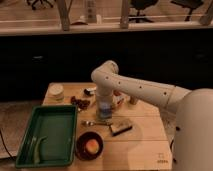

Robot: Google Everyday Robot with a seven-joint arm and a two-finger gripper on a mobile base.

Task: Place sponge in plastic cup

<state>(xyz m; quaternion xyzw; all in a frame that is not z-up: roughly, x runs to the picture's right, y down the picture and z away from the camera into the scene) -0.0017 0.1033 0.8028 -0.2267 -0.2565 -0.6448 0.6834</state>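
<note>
Bulky white robot body (196, 131) at lower right; white arm (142, 90) reaching left over the table, elbow raised, last section dropping straight down. Pale wooden table (147, 147) beneath, dark counter front behind it. Large green tray (30, 125) on the table's front left, with a long green item (38, 148) inside near its left wall. Just right of the tray, at the front edge, dark red bowl (78, 148) holding something orange-yellow (92, 145). At the back left corner, round white lidded tub (56, 91), well apart from the arm. Rectangular sponge (121, 127) flat on the wood, to the front right of the cup, outside it and apart from the arm. At the arm's lower end, mid-table, gripper (104, 104) directly over the plastic cup (104, 114); spread or pressed together, cannot tell. Cup pale blue, upright, near the table's middle. Just in front of it, spoon (91, 122) lying flat, near the sponge. Left of the cup, small dark clump (80, 102); right of the arm, brownish bits (131, 99), too small to name.
</note>
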